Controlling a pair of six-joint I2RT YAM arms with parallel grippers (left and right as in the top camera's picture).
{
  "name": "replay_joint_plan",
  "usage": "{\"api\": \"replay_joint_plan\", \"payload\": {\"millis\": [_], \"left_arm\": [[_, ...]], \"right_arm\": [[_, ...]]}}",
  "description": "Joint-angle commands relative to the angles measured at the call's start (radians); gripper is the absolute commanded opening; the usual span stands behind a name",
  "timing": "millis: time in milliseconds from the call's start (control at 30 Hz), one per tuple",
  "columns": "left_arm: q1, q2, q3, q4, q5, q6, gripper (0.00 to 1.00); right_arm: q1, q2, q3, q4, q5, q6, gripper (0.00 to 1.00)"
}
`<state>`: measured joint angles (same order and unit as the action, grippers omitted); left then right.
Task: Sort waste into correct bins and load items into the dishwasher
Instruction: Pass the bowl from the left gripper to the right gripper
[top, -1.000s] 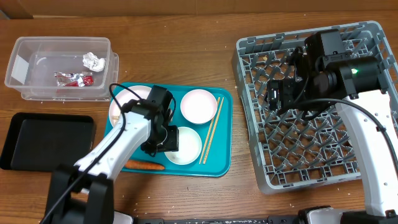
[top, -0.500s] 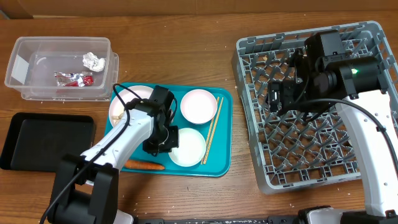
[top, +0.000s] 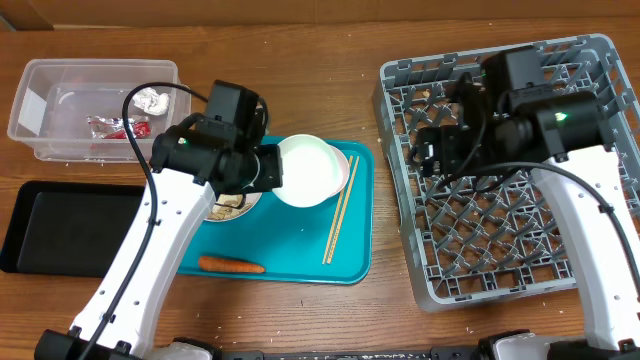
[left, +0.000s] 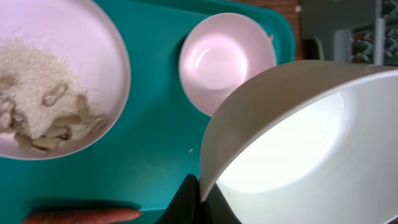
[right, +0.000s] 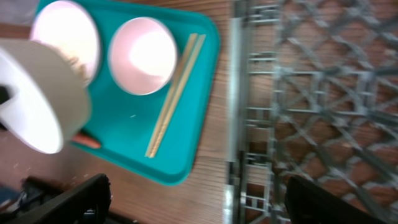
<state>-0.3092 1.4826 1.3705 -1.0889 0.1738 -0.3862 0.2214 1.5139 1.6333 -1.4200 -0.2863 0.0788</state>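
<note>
Lying nearest: carrot (top: 231, 265) on the front strip of the teal tray (top: 300, 255), just in front of the plate.
Teal tray: on the table between the black tray and the rack, carrying the carrot, plate, second bowl and chopsticks.
Chopsticks (top: 338, 215): a pair side by side along the tray's right edge, running front to back, right of the bowls.
Plate (left: 93, 50): on the left half of the tray, partly under the left arm in the overhead view; beige scraps (left: 37, 106) with rice are on it.
Left gripper (left: 199, 202): jaws closed tight on the rim of a white bowl (top: 305, 170).
Held bowl: clear of the tray, roughly upright with the hollow facing up, over the tray's back half, empty inside.
Second bowl (left: 227, 59): upright and empty at the back of the tray, mostly hidden behind the held bowl from overhead.
Black tray (top: 60, 225): left of the teal tray, near the table's left edge.
Rack (top: 520, 255): grey, at the right, well apart from the held bowl; no dishes visible in it.
Right gripper (right: 196, 202): fingers spread wide with nothing between them, above the rack's left side.
Clear tub (top: 30, 110): far left corner, with a white tissue (top: 150, 98) and a red-silver wrapper (top: 115, 127) inside.
</note>
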Motion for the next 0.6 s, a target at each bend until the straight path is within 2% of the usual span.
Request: {"api": "replay_joint_plan", "payload": {"millis": [0, 133, 267, 567], "left_arm": [[-0.049, 0.0, 0.032, 0.025, 0.049, -0.005, 0.04], [-0.081, 0.0, 0.07, 0.05, 0.056, -0.023, 0.04], [-0.095, 0.0, 0.097, 0.05, 0.057, -0.042, 0.04], [-0.138, 0.001, 0.098, 0.084, 0.055, -0.064, 0.04]], "right_arm": [[0.072, 0.003, 0.009, 0.016, -0.052, 0.011, 0.87], [0.119, 0.013, 0.009, 0.039, -0.021, 0.093, 0.79], [0.148, 0.028, 0.009, 0.061, 0.004, 0.163, 0.63], [0.255, 0.055, 0.009, 0.101, 0.002, 0.188, 0.62]]}}
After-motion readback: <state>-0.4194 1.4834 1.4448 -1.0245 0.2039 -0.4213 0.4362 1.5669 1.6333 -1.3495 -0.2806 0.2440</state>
